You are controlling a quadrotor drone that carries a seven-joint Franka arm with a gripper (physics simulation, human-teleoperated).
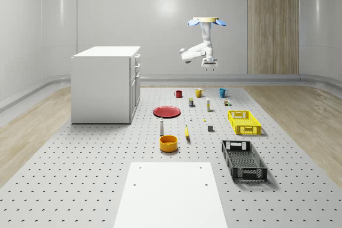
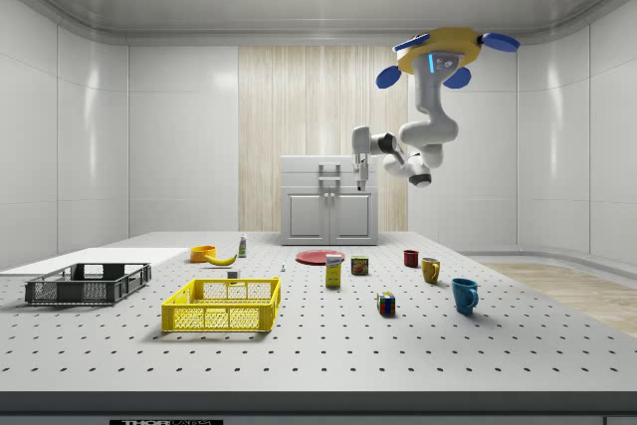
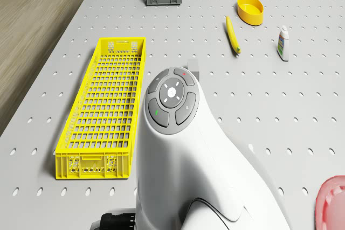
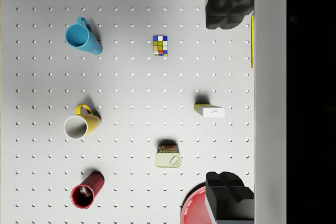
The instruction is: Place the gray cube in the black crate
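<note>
Drone [image 2: 448, 52] hovered high over the far end of the white perforated tabletop [image 1: 80, 174], above the row of mugs, arm folded beneath it. Gripper [image 1: 208, 67] hung well clear of everything, pointing down; in the wrist view its two dark fingers [image 4: 229, 6] stood wide apart with nothing between them. That height probably served for surveying the layout before committing to a descent.

Small gray cube [image 1: 210, 128] sat alone on the tabletop, between the yellow banana [image 1: 187, 132] and the yellow plastic crate [image 1: 244, 122], apart from both. It looked plain, dark gray, resting flat; its faces were too small to read further.

Black slatted crate [image 1: 243, 159] lay nearer the whole-scene camera, just beyond the yellow crate, open side up and empty. Judged: approach not yet begun; cube ungrasped.
</note>
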